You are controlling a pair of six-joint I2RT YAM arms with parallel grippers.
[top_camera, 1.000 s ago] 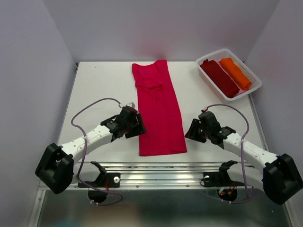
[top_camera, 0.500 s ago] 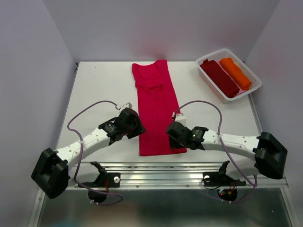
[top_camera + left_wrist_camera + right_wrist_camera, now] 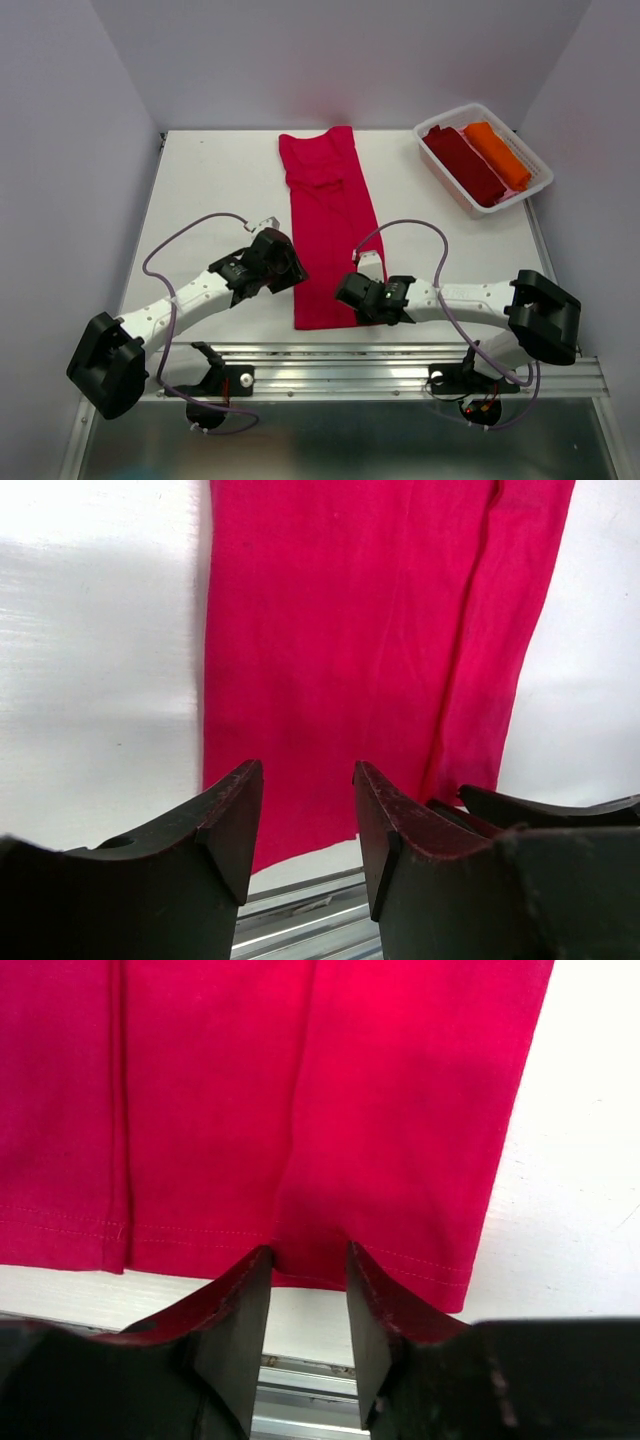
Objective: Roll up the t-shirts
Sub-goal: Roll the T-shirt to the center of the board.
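Crimson t-shirt [image 3: 333,235], flat on the table [image 3: 220,180], looks soft, light, floppy: pinch its near hem. Left pincer [image 3: 305,780] and right pincer [image 3: 307,1260] hover there, jaws apart.

Open tabletop [image 3: 210,190] left of the crimson t-shirt [image 3: 335,230], passable strip between it and the white basket [image 3: 450,114], side walls [image 3: 70,200] close.

Bright, even overhead light; glare streaks on table [image 3: 90,630], left wrist view; crimson tee [image 3: 335,240] oversaturated; soft shadows.
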